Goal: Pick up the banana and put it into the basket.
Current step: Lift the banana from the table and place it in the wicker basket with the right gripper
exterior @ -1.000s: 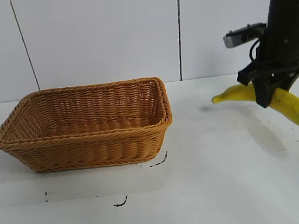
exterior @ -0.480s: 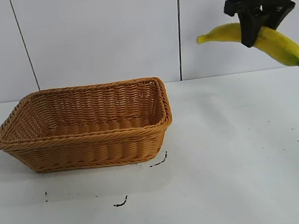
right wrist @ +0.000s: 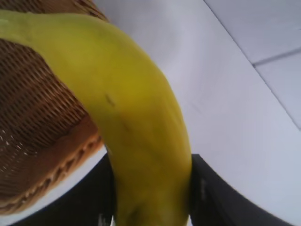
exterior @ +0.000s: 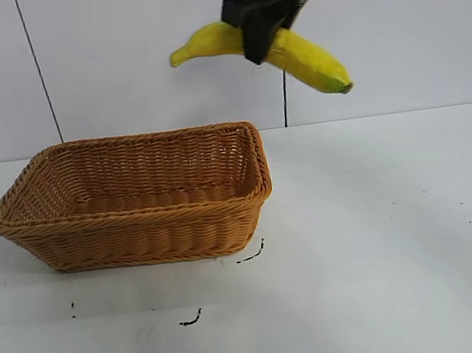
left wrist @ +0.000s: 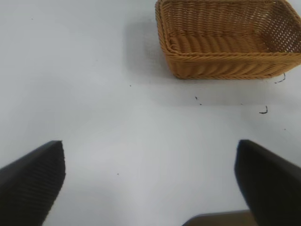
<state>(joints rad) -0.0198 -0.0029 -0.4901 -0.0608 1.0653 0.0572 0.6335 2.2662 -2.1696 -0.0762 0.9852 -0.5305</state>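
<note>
My right gripper [exterior: 260,34] is shut on the yellow banana [exterior: 307,54] and holds it high in the air, above the right end of the basket [exterior: 139,231]. The banana hangs tilted, its greenish tip down to the right and its stem to the left. In the right wrist view the banana [right wrist: 127,113] fills the frame between the black fingers [right wrist: 211,193], with the basket's rim [right wrist: 56,174] below it. My left gripper [left wrist: 150,183] is open and empty over bare table; the tan wicker basket also shows in the left wrist view [left wrist: 225,66], far off.
The white table [exterior: 384,262] carries a few small black marks [exterior: 191,320] in front of the basket. A white panelled wall [exterior: 144,58] stands behind.
My right gripper has carried the banana up off the table and then left, from the far right to above the basket's right end.
</note>
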